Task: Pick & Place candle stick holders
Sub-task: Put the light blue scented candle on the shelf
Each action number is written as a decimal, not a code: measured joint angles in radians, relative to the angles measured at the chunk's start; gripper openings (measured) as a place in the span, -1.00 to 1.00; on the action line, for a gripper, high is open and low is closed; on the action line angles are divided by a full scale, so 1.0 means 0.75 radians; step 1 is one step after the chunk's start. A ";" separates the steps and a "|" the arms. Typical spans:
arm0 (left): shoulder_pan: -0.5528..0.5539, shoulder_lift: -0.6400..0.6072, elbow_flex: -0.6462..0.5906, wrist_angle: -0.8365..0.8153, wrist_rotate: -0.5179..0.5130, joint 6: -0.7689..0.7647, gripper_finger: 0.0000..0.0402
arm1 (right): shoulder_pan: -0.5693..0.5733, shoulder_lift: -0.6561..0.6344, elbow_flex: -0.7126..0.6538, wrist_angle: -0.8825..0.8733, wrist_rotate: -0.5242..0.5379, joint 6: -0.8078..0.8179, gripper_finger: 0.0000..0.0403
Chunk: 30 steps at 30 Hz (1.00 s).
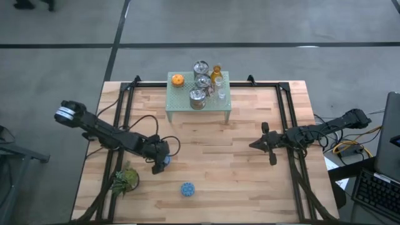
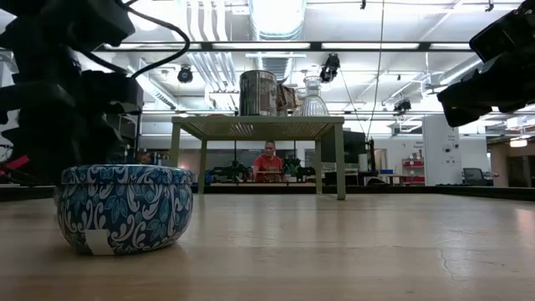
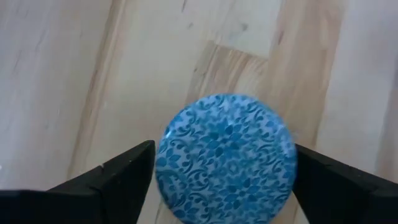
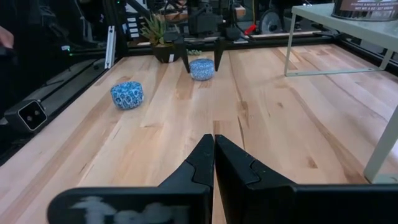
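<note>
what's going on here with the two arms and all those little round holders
The left gripper hangs over a round blue patterned candle holder on the wooden table, fingers open on either side of it, not yet gripping. A second blue patterned holder sits nearer the table's front edge. The right gripper waits shut. Metal cans, glass bottles and an orange item stand on the pale-green mesh stand.

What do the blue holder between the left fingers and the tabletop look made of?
Blue holder: probably printed tin or glazed ceramic; smooth lid, glossy floral pattern, paper label on the other one. Tabletop: pale wood planks, matte, visible grain and seams.
</note>
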State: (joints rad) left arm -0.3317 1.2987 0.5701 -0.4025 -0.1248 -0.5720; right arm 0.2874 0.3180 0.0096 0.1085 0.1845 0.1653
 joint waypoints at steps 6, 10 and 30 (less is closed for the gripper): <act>0.000 -0.012 0.003 0.006 0.000 -0.005 0.48 | 0.000 -0.001 0.000 0.001 0.000 0.000 -0.96; 0.000 -0.013 0.003 0.010 -0.003 -0.008 0.48 | -0.001 -0.001 0.000 0.001 0.000 0.000 -0.96; 0.056 -0.021 0.330 -0.352 0.001 0.147 0.49 | -0.001 -0.001 0.000 0.000 0.001 -0.010 -0.96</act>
State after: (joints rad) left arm -0.2897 1.2831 0.8179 -0.6664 -0.1237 -0.4619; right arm 0.2871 0.3172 0.0093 0.1085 0.1856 0.1577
